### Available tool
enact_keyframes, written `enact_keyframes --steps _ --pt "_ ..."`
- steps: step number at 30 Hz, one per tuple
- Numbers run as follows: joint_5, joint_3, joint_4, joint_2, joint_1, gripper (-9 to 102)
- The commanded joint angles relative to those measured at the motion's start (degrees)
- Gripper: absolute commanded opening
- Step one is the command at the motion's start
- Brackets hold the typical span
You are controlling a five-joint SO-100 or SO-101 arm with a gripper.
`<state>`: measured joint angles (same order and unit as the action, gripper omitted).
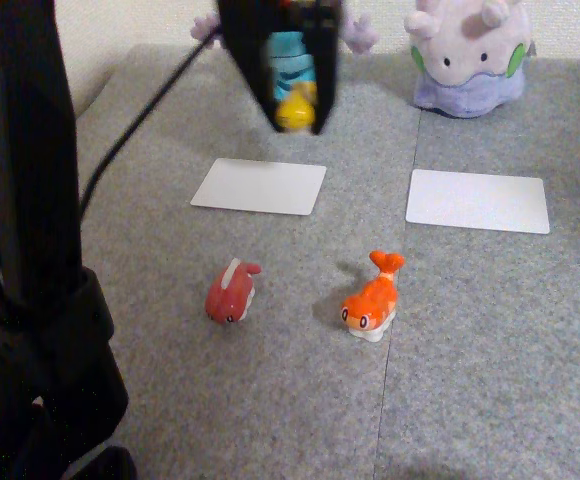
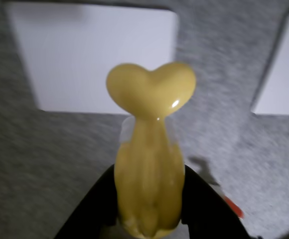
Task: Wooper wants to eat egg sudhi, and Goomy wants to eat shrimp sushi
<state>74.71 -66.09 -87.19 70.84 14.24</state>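
A grey felt-like mat [image 1: 490, 350] covers the table, running back to a pale wall. The landmark here is the left white card [image 1: 259, 186], as the other view shows it.

The hand [image 1: 296, 122] hangs in the air above the near right part of that card, closed on the egg sushi [image 1: 295, 108], the yellow fish. In the wrist view the egg sushi [image 2: 149, 164] sits between the dark fingers [image 2: 92, 211] with its heart-shaped tail pointing away, and the card [image 2: 92, 57] lies below and ahead of it. Wooper [image 1: 288, 48] stands behind the card at the mat's back edge, mostly hidden by the hand; its blue body and purple gills peek out.

The step in hand looks like carrying the fish to Wooper's card. To do it well, the hand should bring the fish down over the middle of the card, lower until it nearly touches, and only then open, so the rounded toy does not roll off the edge. The grip seems narrow on the body, so a slow descent is safer.

Counted: two white cards, the second [image 1: 478, 200] to the right of the first, with Goomy [image 1: 468, 55] behind it; two plushes; three fish. In front of the left card lie the dark red fish [image 1: 231, 292] and, right of it, the shrimp sushi [image 1: 372, 297], both on the mat.
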Motion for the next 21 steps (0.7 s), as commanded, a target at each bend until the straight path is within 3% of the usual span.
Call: enact_keyframes --steps 1,18,21 --pt "4.04 0.53 2.11 3.69 -3.60 3" --pt "5.71 0.62 10.63 -15.03 -3.96 4" --pt "6.24 0.88 10.72 -14.59 -4.04 10"
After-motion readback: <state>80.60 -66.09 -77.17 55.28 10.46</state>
